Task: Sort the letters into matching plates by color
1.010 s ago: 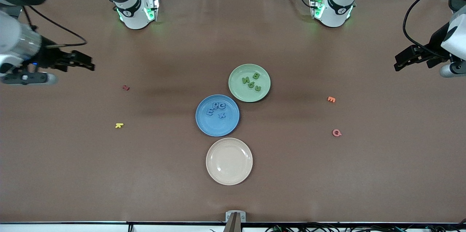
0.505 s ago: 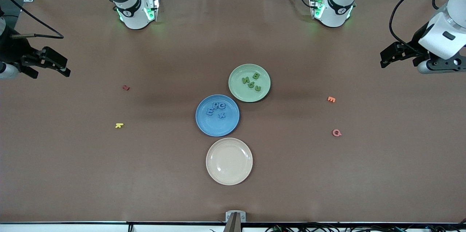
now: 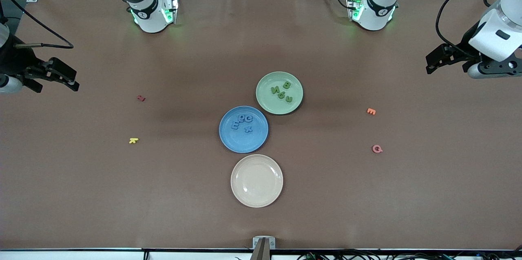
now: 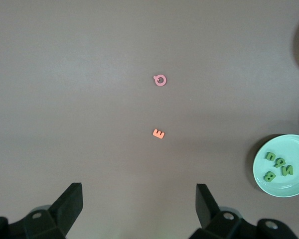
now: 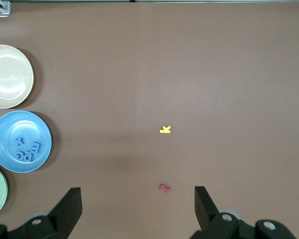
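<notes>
Three round plates sit near the centre of the front frame on the brown worktop (image 3: 261, 39). The pale green plate (image 3: 269, 103) lies uppermost, and four dark green letters (image 3: 282, 91) rest in it. Just below it, rims nearly touching, is the blue plate (image 3: 238, 141), with four blue letters (image 3: 243, 123) grouped in its upper half. The cream plate (image 3: 257, 198) lies lowest in the frame, closest to the front camera.

Four loose letters lie on the bare worktop, well apart from the plates. Toward the right arm's end, in the left part of the frame, are the red letter (image 3: 141, 98) and, lower down, the yellow letter (image 3: 133, 140). Toward the left arm's end, in the right part of the frame, are the orange letter (image 3: 371, 111) and, lower down, the pink letter (image 3: 377, 148).

The right gripper (image 3: 69, 77) hangs over the worktop at the left edge of the frame, jaws spread wide and holding nothing. The left gripper (image 3: 433, 62) hangs at the right edge, likewise wide and holding nothing.
</notes>
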You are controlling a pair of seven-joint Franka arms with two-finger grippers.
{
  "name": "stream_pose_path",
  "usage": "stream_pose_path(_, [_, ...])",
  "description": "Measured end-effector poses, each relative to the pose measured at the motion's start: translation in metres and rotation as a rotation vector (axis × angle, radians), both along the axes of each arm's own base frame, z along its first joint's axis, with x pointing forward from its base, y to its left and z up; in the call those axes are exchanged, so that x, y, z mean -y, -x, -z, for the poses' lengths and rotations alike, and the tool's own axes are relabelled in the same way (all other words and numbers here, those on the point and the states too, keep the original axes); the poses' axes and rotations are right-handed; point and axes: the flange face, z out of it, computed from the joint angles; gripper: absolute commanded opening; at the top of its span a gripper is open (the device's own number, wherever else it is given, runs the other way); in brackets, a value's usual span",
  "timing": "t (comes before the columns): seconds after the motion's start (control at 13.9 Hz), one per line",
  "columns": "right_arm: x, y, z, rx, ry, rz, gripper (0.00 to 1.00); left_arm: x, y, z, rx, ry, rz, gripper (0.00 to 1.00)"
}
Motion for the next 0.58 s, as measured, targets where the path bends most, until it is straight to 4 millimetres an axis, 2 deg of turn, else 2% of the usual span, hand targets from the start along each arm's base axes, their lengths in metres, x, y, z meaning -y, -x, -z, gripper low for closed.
stream_pose_path(0.36, [0.0001,0.0000,-0.0001,0.000,0.000,0.000,1.00,0.0005,-0.0008,-0.0001,0.005,0.001,0.001,1.00])
stream_pose_path(0.58, [0.0095,-0.0005,0.0004,-0.001,-0.001,0.018,1.00,0.0038,-0.0005,0.0001,0.004,0.001,0.007,1.00])
